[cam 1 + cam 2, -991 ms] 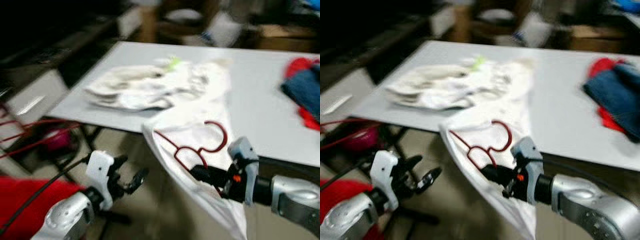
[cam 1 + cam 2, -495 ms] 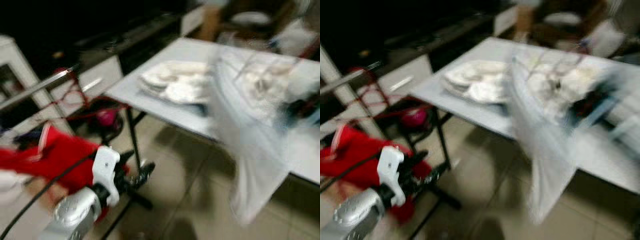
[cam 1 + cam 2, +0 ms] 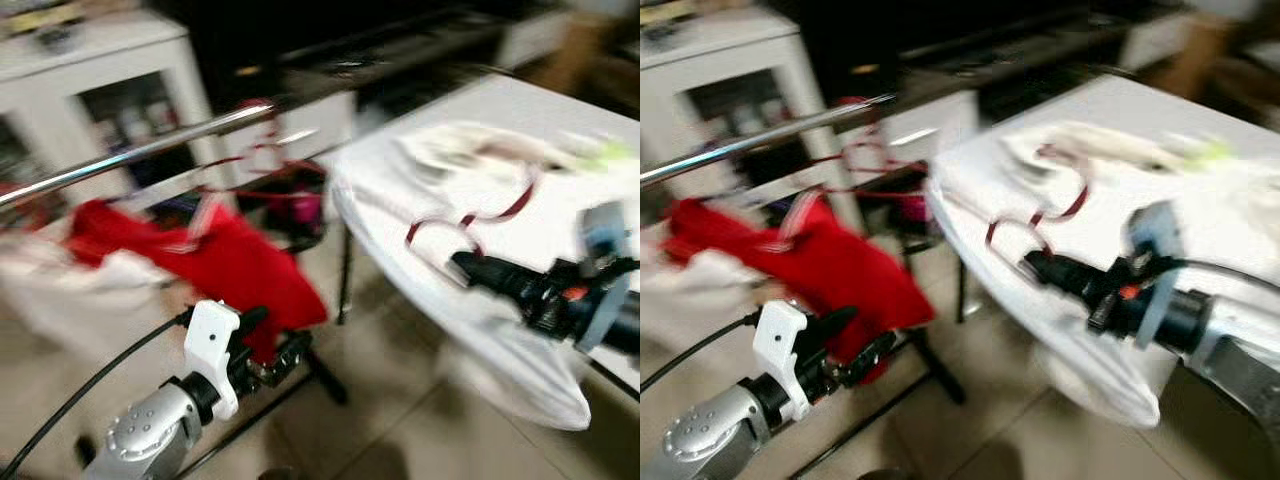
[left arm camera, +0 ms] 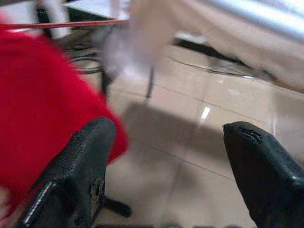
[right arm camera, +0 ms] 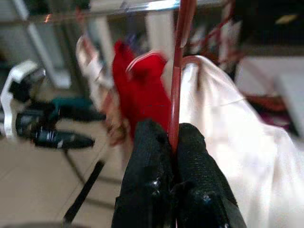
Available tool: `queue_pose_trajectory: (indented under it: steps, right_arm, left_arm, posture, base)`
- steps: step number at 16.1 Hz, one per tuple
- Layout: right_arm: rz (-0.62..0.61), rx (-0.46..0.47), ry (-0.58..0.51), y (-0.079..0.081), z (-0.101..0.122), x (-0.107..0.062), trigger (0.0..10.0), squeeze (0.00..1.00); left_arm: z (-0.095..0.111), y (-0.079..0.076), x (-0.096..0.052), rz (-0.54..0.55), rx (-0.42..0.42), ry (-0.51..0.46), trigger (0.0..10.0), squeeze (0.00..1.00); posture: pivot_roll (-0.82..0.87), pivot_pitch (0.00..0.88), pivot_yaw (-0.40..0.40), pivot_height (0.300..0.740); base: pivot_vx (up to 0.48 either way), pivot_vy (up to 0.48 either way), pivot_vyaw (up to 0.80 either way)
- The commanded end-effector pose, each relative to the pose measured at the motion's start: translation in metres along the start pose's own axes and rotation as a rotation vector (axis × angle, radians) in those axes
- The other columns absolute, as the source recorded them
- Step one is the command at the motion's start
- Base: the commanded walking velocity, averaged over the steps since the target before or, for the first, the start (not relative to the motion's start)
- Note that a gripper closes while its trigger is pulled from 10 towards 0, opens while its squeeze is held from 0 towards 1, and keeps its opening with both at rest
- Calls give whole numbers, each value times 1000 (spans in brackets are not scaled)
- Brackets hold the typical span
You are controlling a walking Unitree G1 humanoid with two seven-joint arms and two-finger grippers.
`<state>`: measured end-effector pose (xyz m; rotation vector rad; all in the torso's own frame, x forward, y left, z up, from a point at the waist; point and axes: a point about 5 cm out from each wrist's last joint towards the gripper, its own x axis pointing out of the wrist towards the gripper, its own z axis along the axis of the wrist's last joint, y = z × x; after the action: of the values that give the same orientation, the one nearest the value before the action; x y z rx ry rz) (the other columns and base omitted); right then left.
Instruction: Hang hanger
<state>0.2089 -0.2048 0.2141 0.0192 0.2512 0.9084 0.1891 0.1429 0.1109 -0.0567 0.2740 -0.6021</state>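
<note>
A dark red hanger [image 3: 428,229] carries a white garment [image 3: 480,325] that droops toward the floor. My right gripper [image 3: 462,266] is shut on the hanger's wire; in the right wrist view its fingers [image 5: 152,166] pinch the red wire [image 5: 178,95]. A shiny metal rail [image 3: 150,150] runs across to the left of the hanger, a little higher, apart from it. My left gripper [image 3: 285,350] is low on the left, open, with only floor between its fingers [image 4: 80,175]. The frames are blurred.
A red garment [image 3: 230,265] and pale cloth [image 3: 50,290] hang from the rail, with red hanger wires [image 3: 250,150] near it. Behind stands a white cabinet [image 3: 110,70]. The grey table [image 3: 520,100] with white clothes [image 3: 470,150] lies on the right. Tiled floor [image 3: 380,400] below.
The camera has swung left, so the rail, the red garment and the cabinet have come into view. My right gripper still holds the hanger with the white garment; the left stays open.
</note>
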Motion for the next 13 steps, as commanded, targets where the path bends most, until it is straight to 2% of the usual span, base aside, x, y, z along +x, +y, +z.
queue_pose_trajectory:
  steps: [1,4,5,7,8,10,13]
  right_arm:
    - [21,-19,22,5,0,0,10000,0]
    - [11,1,91,5,-16,-2,10000,0]
    - [-26,16,113,1,-28,-2,10000,0]
    - [-87,22,97,-7,-33,0,10000,0]
    - [-130,21,80,-13,-31,-1,10000,0]
    - [-209,20,-60,-28,-11,-7,10000,0]
    - [-197,-13,-214,-31,16,-14,10000,0]
  left_arm:
    - [1,-2,0,-6,11,-7,10000,0]
    - [1,-3,0,-18,15,-6,10000,0]
    - [1,-3,1,-19,20,-7,10000,0]
    - [2,-3,1,-19,25,-10,10000,0]
    - [2,-3,1,-20,26,-11,10000,0]
    - [1,-4,1,-27,28,-10,10000,0]
    - [1,-5,2,-30,31,-11,10000,0]
  posture:
    - [-33,0,41,740]
    - [-35,0,44,740]
    - [-34,0,44,740]
    - [-33,0,44,740]
    - [-33,0,44,740]
    - [-34,0,47,740]
    - [-26,0,42,740]
  base:
    - [0,0,800]
    - [0,0,800]
    - [0,0,800]
    - [0,0,800]
    - [0,0,800]
    - [0,0,800]
    - [0,0,800]
